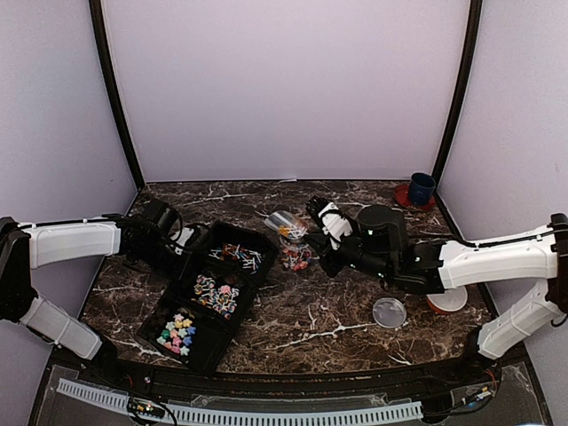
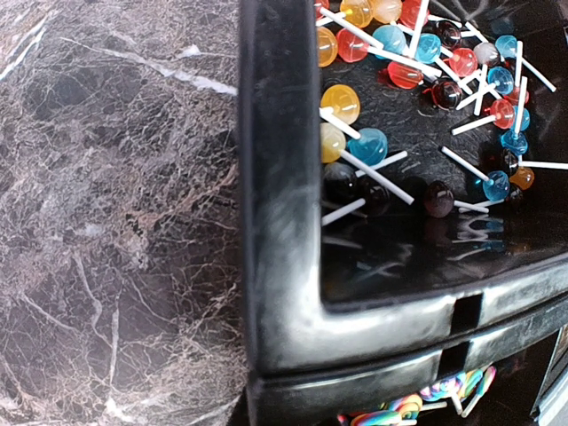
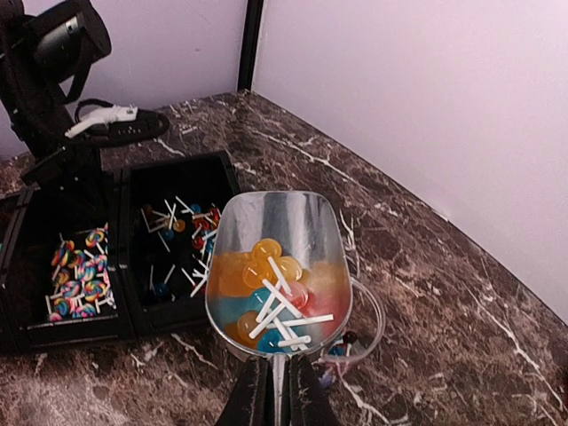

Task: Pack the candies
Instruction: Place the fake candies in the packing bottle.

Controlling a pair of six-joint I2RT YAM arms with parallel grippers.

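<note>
My right gripper (image 3: 280,399) (image 1: 318,213) is shut on the handle of a clear scoop (image 3: 277,222) (image 1: 285,224). The scoop holds several round stick candies (image 3: 275,297) and hangs over a small clear jar (image 3: 371,321) (image 1: 297,257), just right of the black tray (image 1: 209,353). More stick candies (image 2: 426,62) (image 1: 240,256) lie in the tray's far compartment. Swirl candies (image 1: 216,295) fill the middle one and pastel star candies (image 1: 177,335) the near one. My left gripper (image 1: 180,241) is at the tray's far left rim (image 2: 280,222), shut on it. Its fingers are out of the left wrist view.
A clear round lid (image 1: 389,312) lies on the marble near the right arm. A blue cup (image 1: 422,186) on a red dish stands at the back right corner. A white and orange disc (image 1: 448,300) lies under the right forearm.
</note>
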